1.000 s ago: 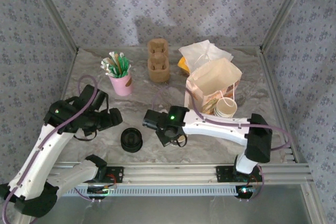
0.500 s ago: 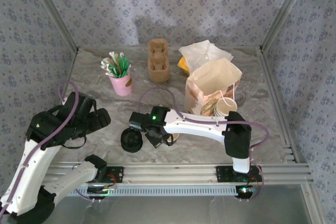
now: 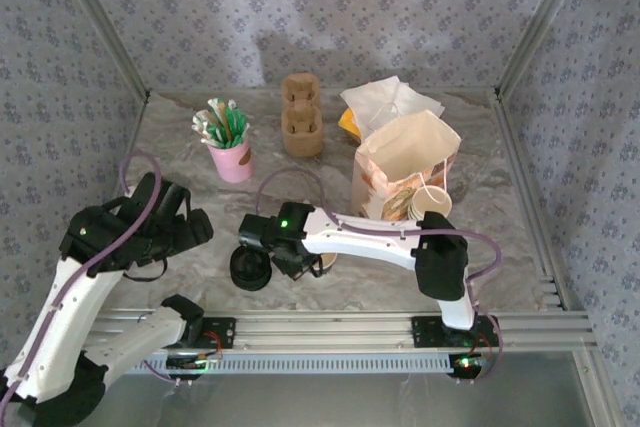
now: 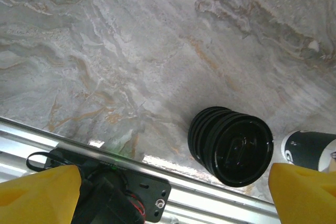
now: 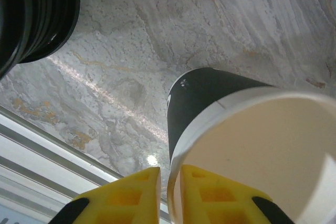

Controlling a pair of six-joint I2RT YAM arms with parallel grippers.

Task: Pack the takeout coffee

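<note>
1. Top external view
   - The left gripper is hanging over the table at 9 o'clock of the lid stack, well apart from it.
   - The right gripper is sitting just at 3 o'clock of that stack. I cannot tell its jaw state from here.
   - The takeout coffee is peeking out at the gripper's 3 o'clock side.
   - The paper bag is standing open at 1 o'clock of the coffee, and the pale cup stack is leaning beside the bag at its 4 o'clock.
   - The pink cup is standing at 11 o'clock of the lid stack.

2. Left wrist view
   - The left gripper is holding nothing; its jaws are spreading wide, with fingertips in the bottom corners.
   - The lid stack is lying tilted at 4 o'clock of centre.
   - The takeout coffee is showing just beside it at 3 o'clock, with a narrow gap between them.
   - The rail is running along 6 o'clock.

3. Right wrist view
   - The right gripper has its jaws slightly parted around the takeout coffee's wall at the pale rim, with one finger outside and the other finger inside the open mouth.
   - The lid stack is sitting at 10 o'clock.
   - I cannot tell whether the cup's base is touching the table
</note>
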